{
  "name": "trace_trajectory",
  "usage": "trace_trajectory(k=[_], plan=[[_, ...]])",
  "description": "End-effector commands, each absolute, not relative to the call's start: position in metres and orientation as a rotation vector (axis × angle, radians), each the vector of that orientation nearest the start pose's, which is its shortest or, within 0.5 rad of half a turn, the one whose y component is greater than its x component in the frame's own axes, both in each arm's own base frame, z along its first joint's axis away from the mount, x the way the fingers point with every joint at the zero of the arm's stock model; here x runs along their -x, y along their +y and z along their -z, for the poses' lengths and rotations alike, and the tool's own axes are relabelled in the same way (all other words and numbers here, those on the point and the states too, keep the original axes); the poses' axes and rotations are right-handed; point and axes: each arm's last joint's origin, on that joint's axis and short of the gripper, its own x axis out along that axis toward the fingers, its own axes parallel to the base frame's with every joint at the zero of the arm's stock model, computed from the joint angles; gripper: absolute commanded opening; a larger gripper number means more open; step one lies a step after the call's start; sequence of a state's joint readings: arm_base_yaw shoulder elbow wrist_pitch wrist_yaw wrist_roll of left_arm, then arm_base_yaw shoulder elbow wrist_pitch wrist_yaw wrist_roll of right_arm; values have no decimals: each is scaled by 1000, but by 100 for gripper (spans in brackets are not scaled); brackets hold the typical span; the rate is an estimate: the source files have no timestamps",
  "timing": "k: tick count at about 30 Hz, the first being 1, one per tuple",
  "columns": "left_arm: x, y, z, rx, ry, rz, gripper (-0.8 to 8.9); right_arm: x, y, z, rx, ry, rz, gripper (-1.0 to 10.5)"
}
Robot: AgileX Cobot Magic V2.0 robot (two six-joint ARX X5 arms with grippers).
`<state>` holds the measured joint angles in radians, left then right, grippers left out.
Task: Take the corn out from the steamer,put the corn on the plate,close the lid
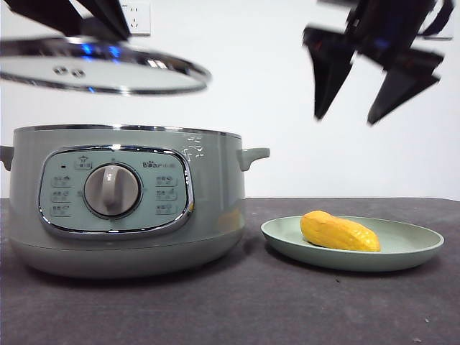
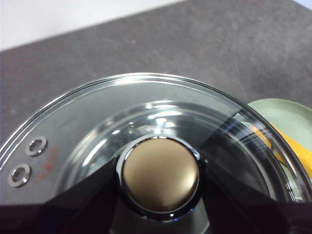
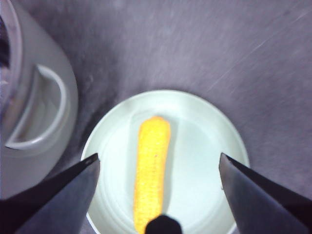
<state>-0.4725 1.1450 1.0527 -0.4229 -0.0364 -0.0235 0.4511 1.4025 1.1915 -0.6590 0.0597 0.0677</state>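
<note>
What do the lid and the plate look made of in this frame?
Lid: clear glass by the look, since the table shows through it, with a shiny chrome-like rim band and a metallic-looking knob. Plate: matte pale green, smooth and opaque; plastic or glazed ceramic, hard to tell which.

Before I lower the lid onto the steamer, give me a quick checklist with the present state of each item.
1. Corn out of the steamer and lying on the plate: ok.
2. Left pincer gripping the lid by its knob: ok.
3. Lid centred over the steamer: not ok; in the front view it hangs above but offset toward the side away from the plate, slightly tilted.
4. Right pincer open, empty, raised above the plate: ok.
5. Steamer rim free of obstructions: cannot tell; no view shows inside the pot.
</note>
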Motion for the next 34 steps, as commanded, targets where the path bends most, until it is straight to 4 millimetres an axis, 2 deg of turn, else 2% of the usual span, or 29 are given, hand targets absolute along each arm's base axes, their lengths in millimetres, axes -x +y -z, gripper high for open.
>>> trace_trajectory(k=[1,9,20,29,32,33,34], plan=[[-229,-116,-336,-83,469,437,-9,-255,118,-305,138,836,-322,409],[-246,-130,-319,-55,512,485,-9,-244,102,-321,122,792,-271,409],[-254,-138,-301,-82,604,491,-9,-243,97,-320,133,810,-232,409],[-251,-137,-296,-106,654,488,-8,-244,97,-320,133,809,-232,409],[-251,-137,-296,-106,658,489,14,-244,97,-320,133,809,-232,409],[-251,-137,-296,-106,657,490,56,-244,97,-320,133,809,-232,409],[-251,-137,-296,-106,657,490,149,-244,97,-320,132,809,-233,409]])
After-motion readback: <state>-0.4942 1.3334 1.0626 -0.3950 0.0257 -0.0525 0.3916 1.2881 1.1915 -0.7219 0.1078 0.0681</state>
